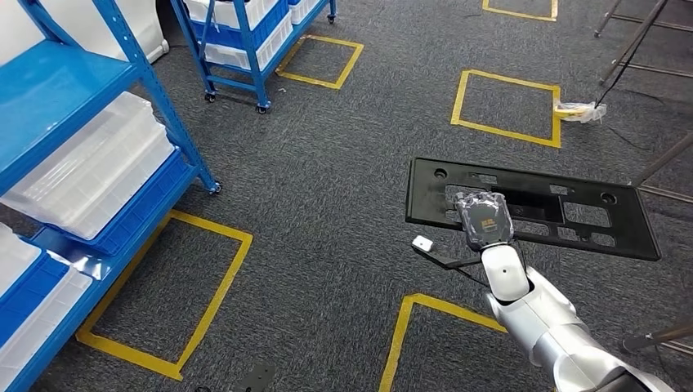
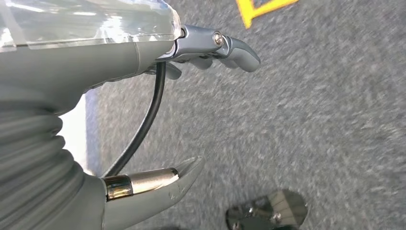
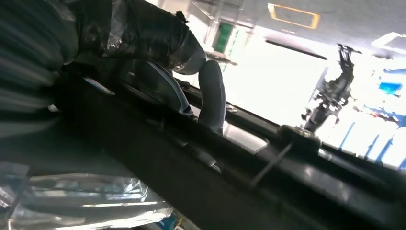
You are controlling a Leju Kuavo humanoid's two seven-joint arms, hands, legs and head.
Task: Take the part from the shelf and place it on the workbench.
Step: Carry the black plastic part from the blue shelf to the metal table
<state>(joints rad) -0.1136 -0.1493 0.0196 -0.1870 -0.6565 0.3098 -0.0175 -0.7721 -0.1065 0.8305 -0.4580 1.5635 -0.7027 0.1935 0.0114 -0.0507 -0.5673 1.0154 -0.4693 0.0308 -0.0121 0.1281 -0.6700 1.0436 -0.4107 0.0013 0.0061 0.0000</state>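
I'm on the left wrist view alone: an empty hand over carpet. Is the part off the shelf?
Observer: Yes. The right hand holds the flat black part out in front of the robot, above the carpet.
Operator: How is it gripped?
Observer: In the right wrist view, the fingers are hooked over the part's edge.
Operator: Where is the shelf?
Observer: The blue shelf stands at the left of the head view, with clear bins on it.
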